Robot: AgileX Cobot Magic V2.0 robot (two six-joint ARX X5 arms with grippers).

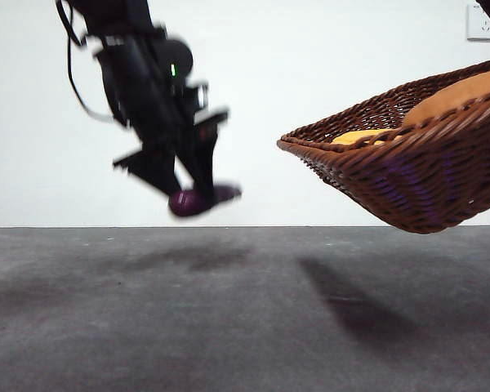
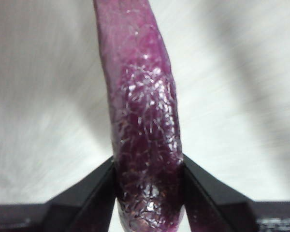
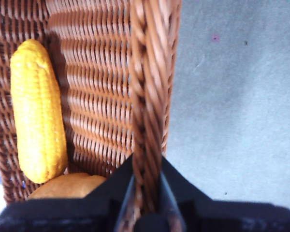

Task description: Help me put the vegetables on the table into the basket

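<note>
A: Where is the eggplant (image 1: 202, 199) right now?

B: Up in the air on the left of the scene, well clear of the table (image 1: 229, 327). The left gripper (image 2: 149, 193) has its jaws clamped on the thick end, and the thinner end curves away from them.

A: How will it handle?

B: It looks light and glossy, dark purple with a crinkled sheen, so probably slick. I'd judge the thick end the safest place to grip; the thin end would likely slip out.

A: And the basket (image 1: 408, 171)?

B: Lifted on the right, tilted, its low side toward the eggplant. The right gripper (image 3: 146, 193) is closed on the braided rim (image 3: 147, 96). The wicker looks stiff enough to be carried by its edge. The bumpy yellow corn (image 3: 36, 111) and the tan potato (image 3: 67, 184) already lie inside, touching.
</note>
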